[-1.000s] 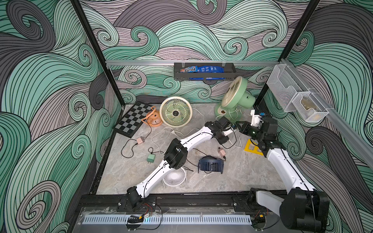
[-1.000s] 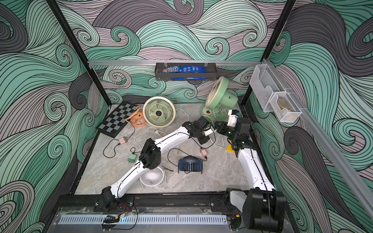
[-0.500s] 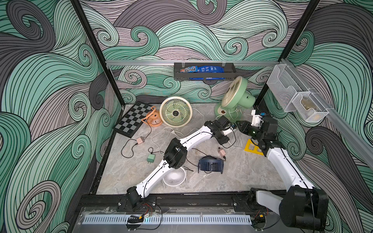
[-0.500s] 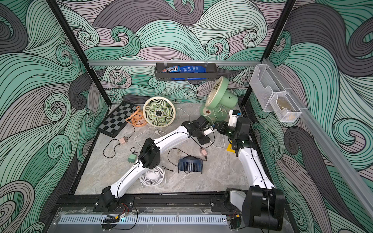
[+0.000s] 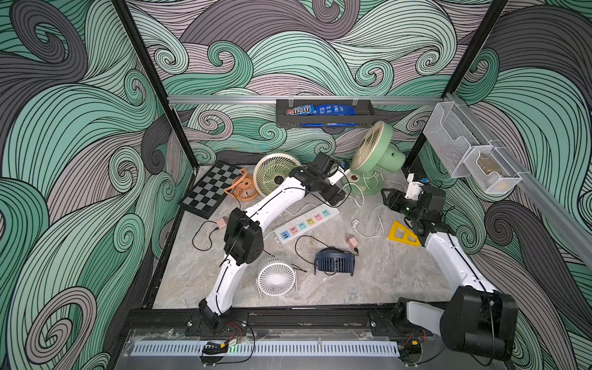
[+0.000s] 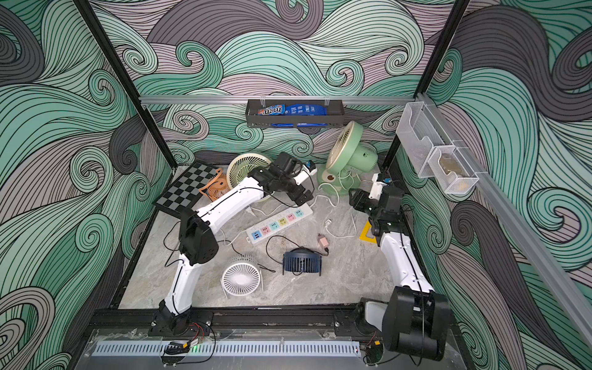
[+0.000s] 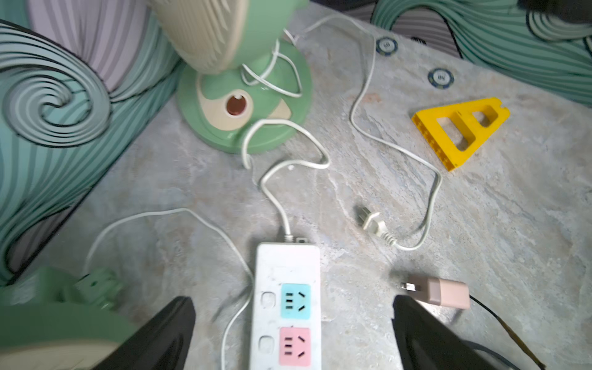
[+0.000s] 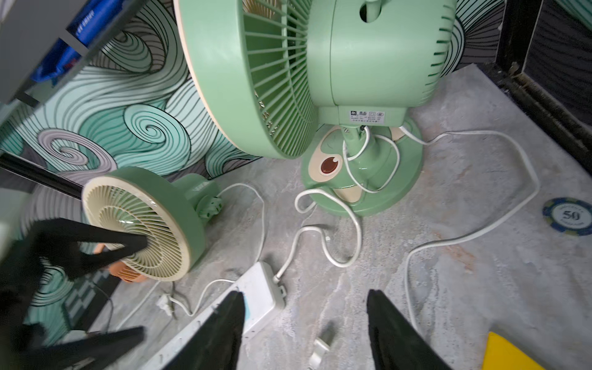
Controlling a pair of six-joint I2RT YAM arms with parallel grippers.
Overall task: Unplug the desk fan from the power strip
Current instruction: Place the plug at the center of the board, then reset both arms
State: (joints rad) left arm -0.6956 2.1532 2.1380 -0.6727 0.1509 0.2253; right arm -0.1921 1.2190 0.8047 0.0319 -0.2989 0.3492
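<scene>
Our left gripper (image 7: 293, 302) and right gripper (image 8: 306, 293) gape empty; the white plug (image 7: 373, 222) lies loose right of the power strip (image 5: 306, 224). Unplugging looks done; we should withdraw next.

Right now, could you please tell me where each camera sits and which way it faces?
Top views: high above the front, looking down at the table; both arms show whole.
Left wrist: on the left arm, looking down the power strip toward the green fan; the open left gripper frames it.
Right wrist: on the right arm, facing the fan's base; open right gripper shows.
Shared: both wrist views hold the strip's cord end and the fan.
</scene>
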